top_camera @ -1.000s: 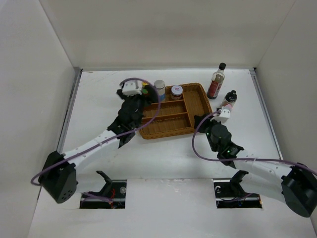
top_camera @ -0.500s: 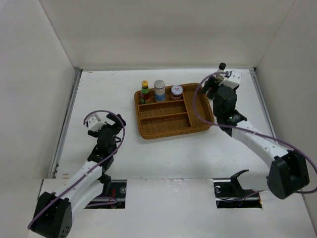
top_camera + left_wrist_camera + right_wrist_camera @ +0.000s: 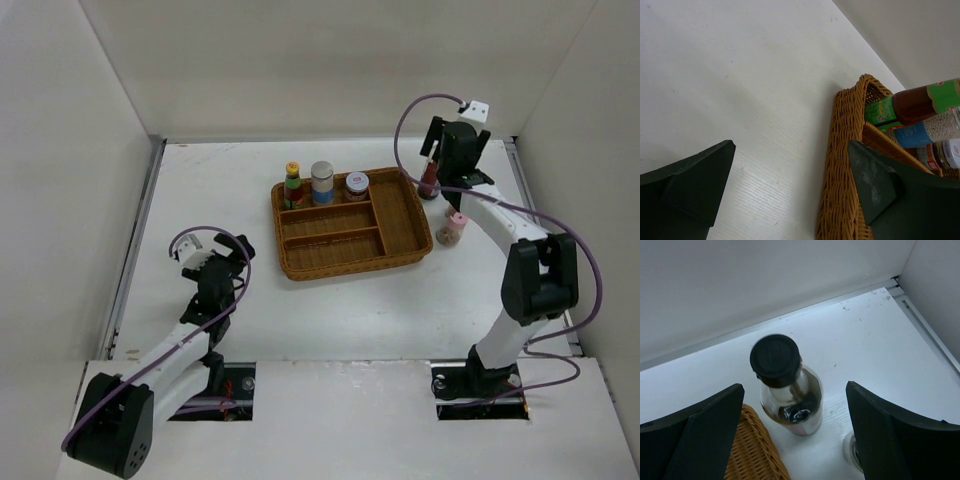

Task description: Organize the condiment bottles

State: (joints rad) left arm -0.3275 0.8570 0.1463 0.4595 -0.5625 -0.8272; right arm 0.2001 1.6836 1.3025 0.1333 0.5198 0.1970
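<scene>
The tall dark black-capped bottle (image 3: 790, 405) stands on the table just off the back right corner of the wicker tray (image 3: 405, 215). My right gripper (image 3: 794, 390) hovers open above it with a finger on each side, not touching. In the top view the gripper (image 3: 440, 160) covers the bottle's top (image 3: 430, 182). A pink-lidded shaker (image 3: 455, 228) stands nearer, right of the tray. The red sauce bottle (image 3: 293, 185), blue-label jar (image 3: 322, 182) and a small jar (image 3: 357, 186) stand in the tray's back row. My left gripper (image 3: 203, 262) is open and empty, far left of the tray.
The left wrist view shows the tray's woven corner (image 3: 840, 150) with the red sauce bottle (image 3: 910, 105) and blue-label jar (image 3: 920, 132) behind it. White walls close the table at the back and sides. A glass base (image 3: 852, 452) sits partly hidden behind my right finger.
My left arm has drawn back from the tray's back left corner, leaving the red sauce bottle in the tray. My right arm has swung to the back right, over the dark bottle.
</scene>
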